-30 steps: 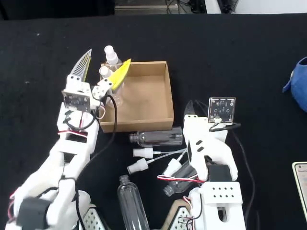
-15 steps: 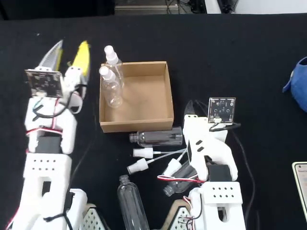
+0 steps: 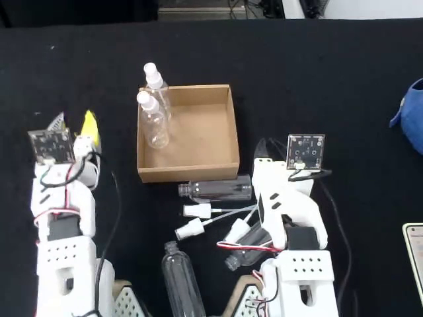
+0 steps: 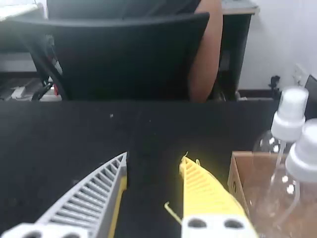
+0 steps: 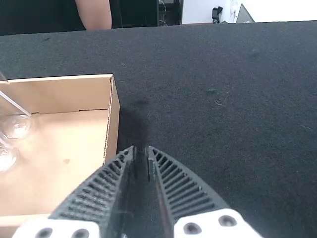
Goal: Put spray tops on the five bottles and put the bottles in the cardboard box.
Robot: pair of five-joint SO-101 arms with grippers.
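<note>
Two capped bottles (image 3: pixel 153 115) stand in the cardboard box (image 3: pixel 198 173) on the black table (image 3: pixel 344 79); uncapped bottles (image 3: pixel 218 189) lie beside it. The left gripper (image 4: pixel 153 163) gapes empty, while the right gripper (image 5: pixel 141 149) is almost closed, holding nothing. A black chair (image 4: pixel 124 49) waits behind.

A table covered in black cloth (image 3: pixel 317 72) is spread across the whole high view, and its matte surface is evenly lit, with no strong shadows. Dark cables (image 3: pixel 264 8) are seen just beyond its far edge. In the left wrist view, a broad black chair backrest (image 4: pixel 114 54) is set just behind the table's far edge, and a plain white wall (image 4: pixel 277 39) is seen beyond it to one side.
</note>
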